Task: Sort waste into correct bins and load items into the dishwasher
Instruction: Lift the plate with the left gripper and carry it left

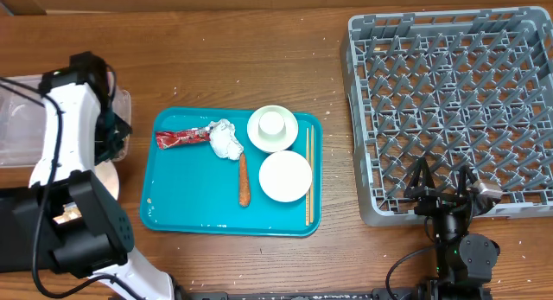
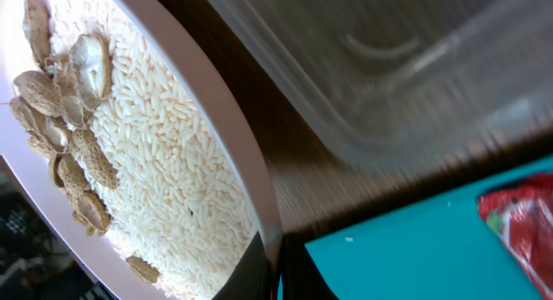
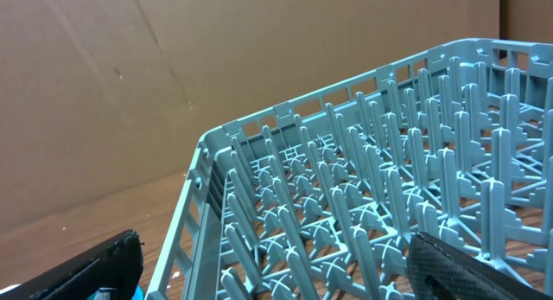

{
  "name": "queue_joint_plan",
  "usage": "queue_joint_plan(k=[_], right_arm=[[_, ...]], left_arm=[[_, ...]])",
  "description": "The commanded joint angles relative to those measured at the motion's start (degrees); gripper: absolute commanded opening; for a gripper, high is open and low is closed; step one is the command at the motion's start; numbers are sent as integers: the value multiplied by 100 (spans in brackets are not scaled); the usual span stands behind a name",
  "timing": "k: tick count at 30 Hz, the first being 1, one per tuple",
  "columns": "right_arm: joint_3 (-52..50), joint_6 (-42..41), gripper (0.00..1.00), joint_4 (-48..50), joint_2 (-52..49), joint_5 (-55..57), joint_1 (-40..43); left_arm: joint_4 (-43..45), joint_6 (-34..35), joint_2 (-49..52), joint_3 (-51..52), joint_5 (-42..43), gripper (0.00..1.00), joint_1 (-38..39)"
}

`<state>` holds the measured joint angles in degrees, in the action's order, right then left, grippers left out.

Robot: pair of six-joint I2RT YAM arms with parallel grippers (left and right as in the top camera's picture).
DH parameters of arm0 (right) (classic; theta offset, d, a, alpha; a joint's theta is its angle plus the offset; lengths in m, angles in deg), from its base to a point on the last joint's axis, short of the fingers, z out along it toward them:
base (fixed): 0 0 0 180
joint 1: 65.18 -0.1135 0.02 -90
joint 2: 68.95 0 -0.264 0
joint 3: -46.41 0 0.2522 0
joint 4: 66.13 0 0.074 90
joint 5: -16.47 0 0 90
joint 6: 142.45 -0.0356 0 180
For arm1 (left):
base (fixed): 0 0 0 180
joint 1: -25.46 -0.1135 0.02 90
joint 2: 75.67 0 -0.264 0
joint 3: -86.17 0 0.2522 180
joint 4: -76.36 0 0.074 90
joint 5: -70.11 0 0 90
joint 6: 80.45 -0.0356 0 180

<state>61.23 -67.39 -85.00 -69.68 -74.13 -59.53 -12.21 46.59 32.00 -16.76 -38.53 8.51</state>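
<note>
Overhead, the biggest thing I see is the grey dish rack (image 1: 449, 101) on the right side of the table, with nothing between its pegs. My right gripper (image 1: 445, 189) sits at the rack's near edge with its fingers spread wide and nothing between them; the right wrist view looks out over the pegs.

The teal tray (image 1: 186, 196) lies mid-table. The clear tub (image 1: 17, 127) is at the far left, partly under my left arm.

In the left wrist view, the left gripper (image 2: 272, 270) is clamped on the rim of the pinkish plate (image 2: 226, 136), which is on the near side of the tub, left of the tray.

On the tray's right half are two white bowls, one (image 1: 257, 136) holding the small cup (image 1: 272, 123), the other (image 1: 285, 176) just nearer me, with chopsticks (image 1: 308, 175) beside them. Left of the bowls lie the sausage stick (image 1: 244, 183), the red wrapper (image 1: 180, 138) and the crumpled tissue (image 1: 226, 140) touching its end.

Rice and peanut shells (image 2: 82, 67) cover the plate.
</note>
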Motion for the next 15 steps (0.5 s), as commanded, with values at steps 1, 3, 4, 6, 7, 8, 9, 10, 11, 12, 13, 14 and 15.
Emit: queue_joint_plan(k=[1, 3, 4, 6, 7, 8, 9, 10, 11, 12, 13, 14, 15], right_arm=[[-59, 37, 100, 31, 57, 55, 33], [-59, 37, 100, 31, 57, 55, 33], [-59, 37, 100, 31, 57, 55, 33], [-59, 37, 100, 31, 57, 55, 33], [-59, 37, 100, 31, 57, 55, 33], [-59, 37, 100, 31, 57, 55, 33], [-59, 37, 100, 31, 57, 55, 33], [-59, 37, 100, 31, 57, 55, 33], [-59, 37, 100, 31, 57, 55, 33], [-59, 37, 100, 31, 57, 55, 33], [-59, 37, 100, 31, 57, 55, 33], [-59, 37, 100, 31, 57, 55, 33], [-59, 37, 100, 31, 57, 55, 33]], left_arm=[[212, -232, -173, -138, -79, 4, -310], [345, -278, -173, -138, -79, 4, -433], [420, -280, -173, -138, -79, 4, -503], [549, -282, -173, -138, -76, 4, -625], [614, -284, -173, -138, -76, 4, -682], [726, -286, -173, -138, -74, 4, -761], [813, -354, -173, -138, -35, 4, -807], [907, -452, -173, -138, 52, 4, -850], [1021, -546, -173, -138, 177, 4, -898], [1121, -601, -173, -138, 291, 4, -951], [1193, -603, -173, -138, 376, 4, -994], [1259, -603, -173, -138, 474, 4, -1043], [1327, -623, -173, -138, 566, 4, -1093]])
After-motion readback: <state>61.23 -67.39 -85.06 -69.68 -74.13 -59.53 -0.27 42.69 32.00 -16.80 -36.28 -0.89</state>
